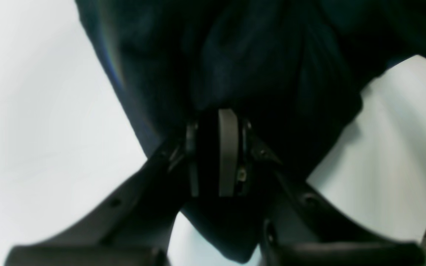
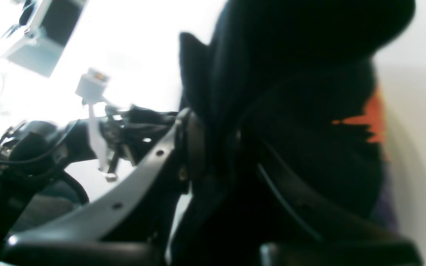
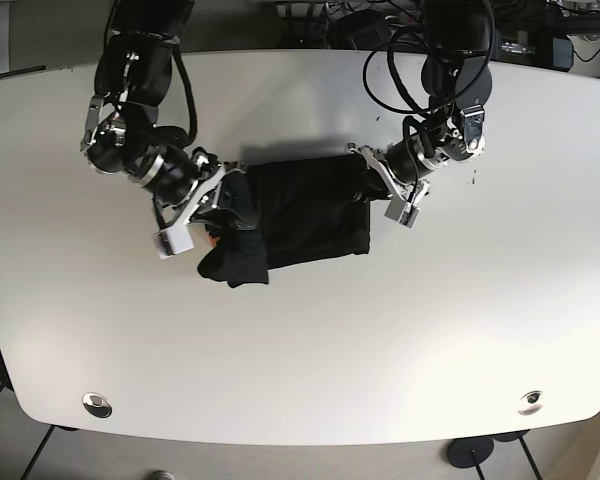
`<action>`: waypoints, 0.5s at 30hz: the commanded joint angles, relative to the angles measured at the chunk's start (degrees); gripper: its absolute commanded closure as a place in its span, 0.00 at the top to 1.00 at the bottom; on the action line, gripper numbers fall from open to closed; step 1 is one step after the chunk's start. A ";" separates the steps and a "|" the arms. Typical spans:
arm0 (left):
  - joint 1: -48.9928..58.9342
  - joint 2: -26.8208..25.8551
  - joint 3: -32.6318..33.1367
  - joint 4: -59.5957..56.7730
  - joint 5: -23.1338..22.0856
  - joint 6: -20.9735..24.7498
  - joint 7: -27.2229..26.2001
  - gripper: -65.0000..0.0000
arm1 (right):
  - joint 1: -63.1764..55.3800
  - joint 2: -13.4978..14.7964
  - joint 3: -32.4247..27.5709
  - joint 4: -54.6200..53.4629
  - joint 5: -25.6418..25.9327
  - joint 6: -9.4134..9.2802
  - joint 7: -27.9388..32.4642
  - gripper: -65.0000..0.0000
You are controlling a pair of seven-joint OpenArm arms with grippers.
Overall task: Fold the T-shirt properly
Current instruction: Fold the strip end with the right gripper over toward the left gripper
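**Ana:** White counter (image 3: 300, 340) all round, rounded at the corners, with the dark T-shirt (image 3: 310, 215) lying near its middle as a compact, roughly rectangular bundle. What sits at the shirt's left end?

**Ben:** The right gripper (image 3: 218, 205), since the base view mirrors the arms. It meets the shirt's left edge, where a loose lobe of cloth bulges down and left of the main bundle. In the right wrist view the jaws are closed down on a thick fold of the T-shirt (image 2: 290, 111); cloth fills the gap between them. A small patch of orange shows on the fabric there, too blurred to say what it is.

**Ana:** And at the shirt's right end?

**Ben:** The left gripper (image 3: 372, 175), touching the shirt's upper right corner. From the left wrist view its jaws (image 1: 213, 155) are nearly together, a grey finger pad (image 1: 228, 155) facing inward, with dark T-shirt (image 1: 257, 66) cloth pinched in the narrow slot and draped above and below them.

**Ana:** Anything else near the shirt?

**Ben:** Black cables (image 3: 410, 60) loop behind the shirt by the left arm. Two round metal fittings sit at the counter's front edge, well apart from the shirt.
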 commanded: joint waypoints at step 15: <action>-0.48 0.08 0.03 0.84 -0.47 -0.34 0.28 0.09 | 10.54 -0.44 -17.33 -20.99 -17.21 -0.15 18.56 0.19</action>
